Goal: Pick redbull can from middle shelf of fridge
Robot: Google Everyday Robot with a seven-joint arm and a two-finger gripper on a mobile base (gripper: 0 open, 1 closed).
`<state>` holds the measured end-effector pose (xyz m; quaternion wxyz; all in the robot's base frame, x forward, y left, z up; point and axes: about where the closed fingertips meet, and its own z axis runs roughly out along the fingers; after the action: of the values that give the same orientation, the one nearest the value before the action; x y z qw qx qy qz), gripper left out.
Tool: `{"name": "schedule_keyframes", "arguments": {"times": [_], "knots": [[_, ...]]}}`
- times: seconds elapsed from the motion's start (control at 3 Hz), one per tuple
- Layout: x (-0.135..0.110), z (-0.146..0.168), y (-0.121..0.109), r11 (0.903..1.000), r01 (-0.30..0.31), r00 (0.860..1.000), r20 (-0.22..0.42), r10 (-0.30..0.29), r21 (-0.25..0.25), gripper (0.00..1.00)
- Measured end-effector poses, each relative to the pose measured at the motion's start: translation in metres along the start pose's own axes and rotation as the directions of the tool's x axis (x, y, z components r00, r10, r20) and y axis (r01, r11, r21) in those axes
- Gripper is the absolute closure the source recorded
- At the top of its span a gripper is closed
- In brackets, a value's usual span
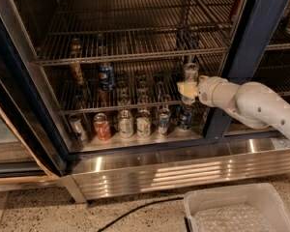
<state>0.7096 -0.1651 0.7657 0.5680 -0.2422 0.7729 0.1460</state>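
Observation:
The fridge (261, 42) stands open, with a dark blue frame and wire racks. The redbull can (190, 73), slim and silvery, stands upright at the right end of the middle shelf (135, 106). My gripper (187, 89) reaches in from the right on a white arm (253, 103). Its beige fingers (183, 88) are closed across the can's middle, so its lower body is partly hidden. A stouter blue Pepsi can (106, 76) stands further left on the same shelf.
A brown bottle (77, 71) stands left of the Pepsi can. Several cans line the fridge floor, among them a red one (102, 127) and a blue one (185, 117). The upper rack (135, 52) hangs just above. A white bin (237, 211) sits on the floor in front.

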Motion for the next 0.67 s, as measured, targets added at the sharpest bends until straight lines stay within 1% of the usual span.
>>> {"name": "schedule_keyframes", "arguments": {"times": [0.33, 0.67], "knots": [[-0.007, -0.002, 0.014, 0.9988, 0.023, 0.999, 0.026, -0.022, -0.042, 1.00], [-0.016, -0.014, 0.032, 0.9894, 0.032, 0.996, 0.083, -0.020, -0.141, 1.00]]}}
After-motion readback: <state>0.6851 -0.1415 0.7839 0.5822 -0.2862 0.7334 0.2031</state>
